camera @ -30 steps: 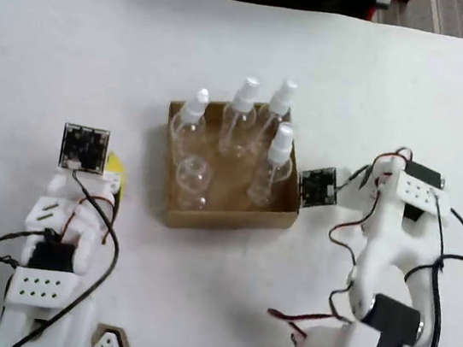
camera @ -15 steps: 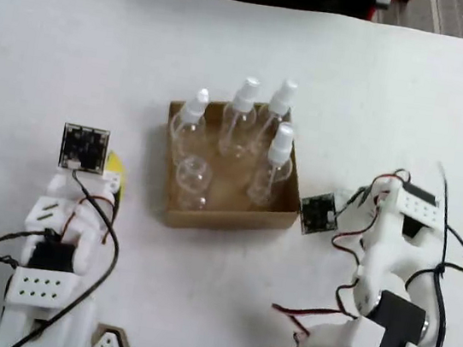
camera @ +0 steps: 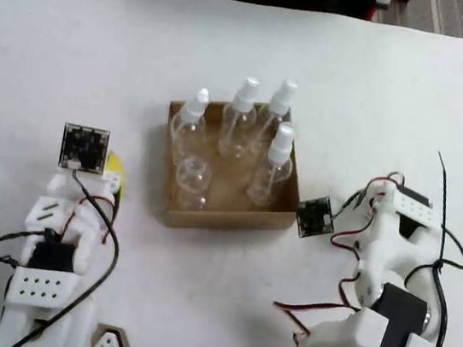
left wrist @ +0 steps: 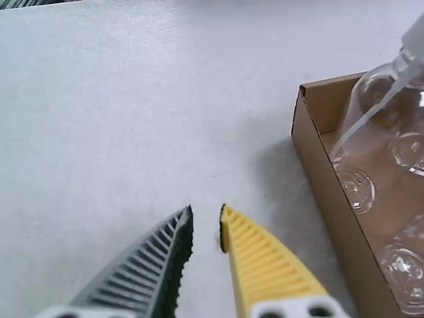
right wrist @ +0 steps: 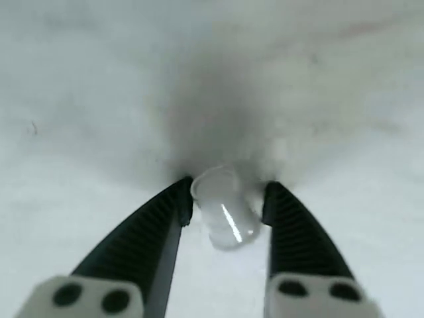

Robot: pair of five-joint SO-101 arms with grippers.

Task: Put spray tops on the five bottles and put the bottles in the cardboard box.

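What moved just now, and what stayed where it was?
The right arm drew back from the side of the cardboard box toward its own base. The right gripper is closed around a small clear cap. The left arm, the box and the bottles in it stayed put.

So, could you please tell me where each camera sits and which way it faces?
High view: fixed above the table, looking down on the cardboard box and bottles; left arm and right arm show nearest.
Left wrist view: on the left wrist, looking past the left gripper across the table to the box.
Right wrist view: on the right wrist, looking down past the right gripper, which holds a clear cap.
Shared: the first two both show box and bottles.
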